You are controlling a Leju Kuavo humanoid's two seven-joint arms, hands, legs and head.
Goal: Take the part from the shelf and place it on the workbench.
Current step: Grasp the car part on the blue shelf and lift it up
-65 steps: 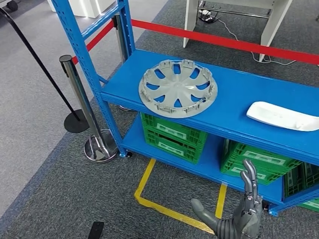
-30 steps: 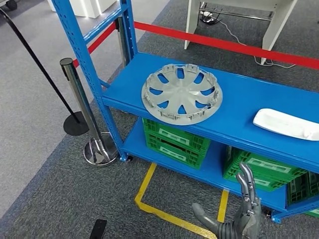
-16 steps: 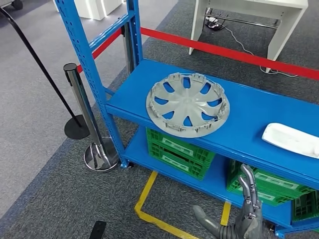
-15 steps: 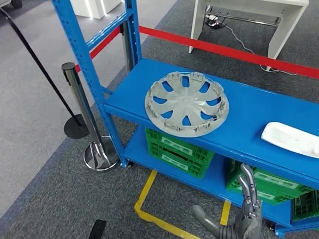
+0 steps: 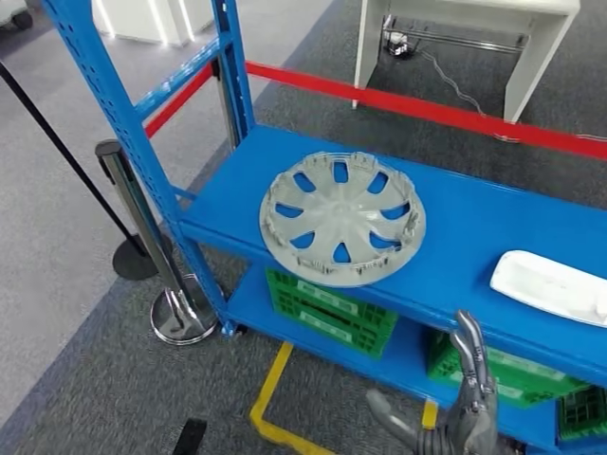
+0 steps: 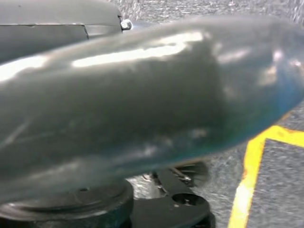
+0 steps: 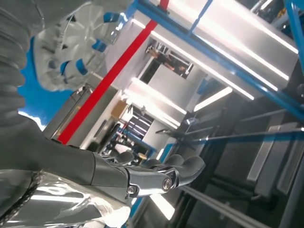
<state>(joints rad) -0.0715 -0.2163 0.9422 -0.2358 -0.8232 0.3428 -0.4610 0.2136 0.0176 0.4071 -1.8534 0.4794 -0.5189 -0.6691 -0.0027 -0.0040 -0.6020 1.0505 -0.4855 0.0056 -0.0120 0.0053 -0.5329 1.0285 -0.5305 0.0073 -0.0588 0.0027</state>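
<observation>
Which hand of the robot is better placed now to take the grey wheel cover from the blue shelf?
Probably the right hand: it is raised, fingers spread and empty, just below the shelf edge, near the wheel cover. The left wrist view looks down at the floor.

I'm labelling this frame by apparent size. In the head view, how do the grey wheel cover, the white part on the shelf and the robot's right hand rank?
1. Wheel cover, clearly largest.
2. White part and right hand: look alike; both are cut off at the picture's edge, so I won't rank them.

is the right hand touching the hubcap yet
No, in the head view the right hand is open below the shelf edge, well apart from the hubcap lying flat on the blue shelf.
</observation>
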